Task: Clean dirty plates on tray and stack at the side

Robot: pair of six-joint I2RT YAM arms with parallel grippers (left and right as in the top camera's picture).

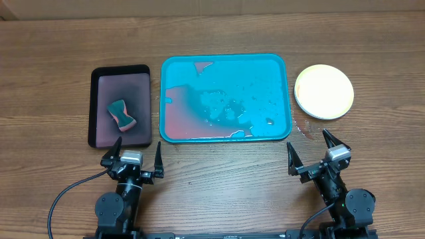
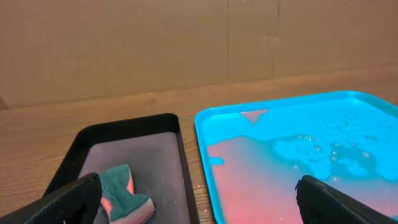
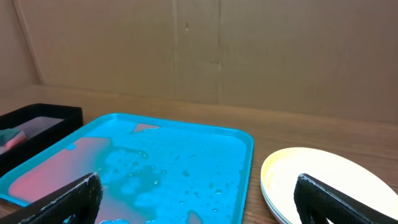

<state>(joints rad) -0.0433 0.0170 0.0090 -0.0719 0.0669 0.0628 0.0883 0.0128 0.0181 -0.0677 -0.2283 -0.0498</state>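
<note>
The turquoise tray (image 1: 224, 62) lies at the table's middle, wet with clear water and droplets, with no plate on it. It also shows in the left wrist view (image 2: 205, 124) and the right wrist view (image 3: 245, 146). The plates (image 1: 324, 91) sit stacked on the table right of the tray, the top one pale yellow-white; thin rims of others show beneath it in the right wrist view (image 3: 311, 174). My left gripper (image 1: 137, 157) is open and empty near the front edge, below the black tray. My right gripper (image 1: 315, 151) is open and empty, in front of the stack.
A black tray (image 1: 119, 72) with a pinkish inside sits left of the turquoise tray and holds a green and pink sponge (image 1: 121, 114), also in the left wrist view (image 2: 124, 193). Water drops lie on the table (image 1: 304, 127) by the tray's front right corner. A cardboard wall stands behind.
</note>
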